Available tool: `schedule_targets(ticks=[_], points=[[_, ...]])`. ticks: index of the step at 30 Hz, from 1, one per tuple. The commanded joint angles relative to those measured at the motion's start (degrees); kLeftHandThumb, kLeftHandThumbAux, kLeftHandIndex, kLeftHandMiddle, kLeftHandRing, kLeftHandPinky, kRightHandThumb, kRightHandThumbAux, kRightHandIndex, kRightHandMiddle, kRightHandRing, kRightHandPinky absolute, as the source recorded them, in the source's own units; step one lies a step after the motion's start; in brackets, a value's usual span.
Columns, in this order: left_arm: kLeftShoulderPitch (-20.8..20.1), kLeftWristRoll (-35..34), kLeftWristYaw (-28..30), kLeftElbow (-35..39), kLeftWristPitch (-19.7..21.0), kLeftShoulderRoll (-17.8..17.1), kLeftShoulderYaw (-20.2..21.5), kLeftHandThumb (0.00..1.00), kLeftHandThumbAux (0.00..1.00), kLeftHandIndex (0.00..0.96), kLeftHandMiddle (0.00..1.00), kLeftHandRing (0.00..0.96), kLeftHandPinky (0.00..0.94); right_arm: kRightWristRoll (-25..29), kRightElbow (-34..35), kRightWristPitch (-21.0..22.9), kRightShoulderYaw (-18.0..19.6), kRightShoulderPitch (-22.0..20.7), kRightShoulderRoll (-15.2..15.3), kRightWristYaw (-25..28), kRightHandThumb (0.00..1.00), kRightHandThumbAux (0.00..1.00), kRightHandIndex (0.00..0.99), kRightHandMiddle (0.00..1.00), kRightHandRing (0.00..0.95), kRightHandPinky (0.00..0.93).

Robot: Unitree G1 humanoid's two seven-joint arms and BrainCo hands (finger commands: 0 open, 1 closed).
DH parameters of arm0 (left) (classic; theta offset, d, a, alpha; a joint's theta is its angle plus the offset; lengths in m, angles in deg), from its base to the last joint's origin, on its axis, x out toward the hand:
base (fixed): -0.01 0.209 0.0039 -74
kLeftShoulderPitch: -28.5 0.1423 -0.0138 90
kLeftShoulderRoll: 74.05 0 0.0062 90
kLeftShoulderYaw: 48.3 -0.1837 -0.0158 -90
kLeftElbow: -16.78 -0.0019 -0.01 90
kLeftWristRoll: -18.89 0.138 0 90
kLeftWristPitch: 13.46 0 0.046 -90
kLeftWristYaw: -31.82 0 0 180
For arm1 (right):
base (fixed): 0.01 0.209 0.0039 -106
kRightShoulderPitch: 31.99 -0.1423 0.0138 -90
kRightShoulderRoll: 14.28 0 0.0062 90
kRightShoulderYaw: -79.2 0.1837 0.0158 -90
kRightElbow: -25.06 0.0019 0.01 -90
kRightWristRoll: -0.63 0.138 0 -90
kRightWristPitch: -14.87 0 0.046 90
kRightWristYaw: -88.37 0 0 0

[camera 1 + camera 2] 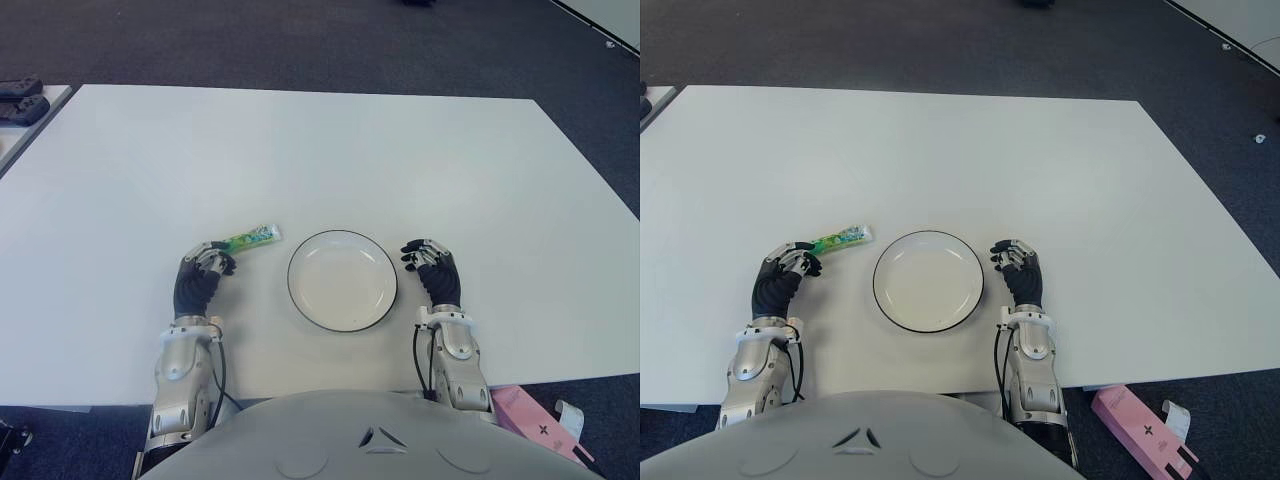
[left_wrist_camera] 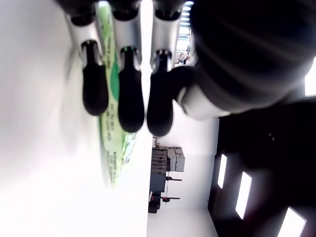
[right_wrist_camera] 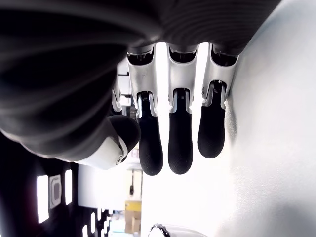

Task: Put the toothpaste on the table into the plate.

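Fingers of left hand curled over toothpaste on worktop, left of plate, right hand relaxed, empty.

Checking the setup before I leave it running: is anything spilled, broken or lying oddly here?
Nothing stands out. The toothpaste lies flat on the table, left of the empty plate, with the left hand at its near end. The right hand shows right of the plate, holding nothing.
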Motion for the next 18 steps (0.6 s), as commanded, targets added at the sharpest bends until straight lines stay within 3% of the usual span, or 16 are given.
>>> schedule_targets(ticks=[1,18], points=[[0.37,0.25,-0.74,-0.06,1.74,0.5,-0.32,0.707,0.72,0.436,0.592,0.56,0.524,0.35,-1.11,0.88,0.03,0.31,-0.04,0.15,0.71,0.726,0.426,0.491,0.491,0.495],[0.13,0.27,0.15,-0.7,0.06,-0.04,-0.23,0.705,0.721,0.435,0.597,0.574,0.549,-0.13,-1.09,1.55,-0.12,0.12,-0.27,-0.35,0.71,0.726,0.425,0.487,0.491,0.488]])
